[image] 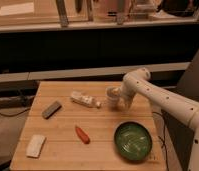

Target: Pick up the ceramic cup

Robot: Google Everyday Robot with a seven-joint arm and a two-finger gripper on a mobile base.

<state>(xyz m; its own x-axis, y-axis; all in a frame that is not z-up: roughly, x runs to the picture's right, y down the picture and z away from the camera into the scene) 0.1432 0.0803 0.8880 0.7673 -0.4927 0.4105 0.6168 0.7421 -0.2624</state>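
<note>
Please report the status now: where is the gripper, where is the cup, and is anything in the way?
Gripper at ceramic cup, right-centre of wooden table. Cup upright. White bottle lying just left of the cup, apart. Green bowl nearer the camera, out of the way.

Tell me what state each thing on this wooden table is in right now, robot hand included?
ceramic cup: upright on the table, at the gripper.
gripper: down at the cup, on its right side.
white bottle: lying on its side.
green bowl: upright, nothing visible inside.
orange-red piece: lying flat.
dark block: lying flat.
white block: lying flat.
</note>
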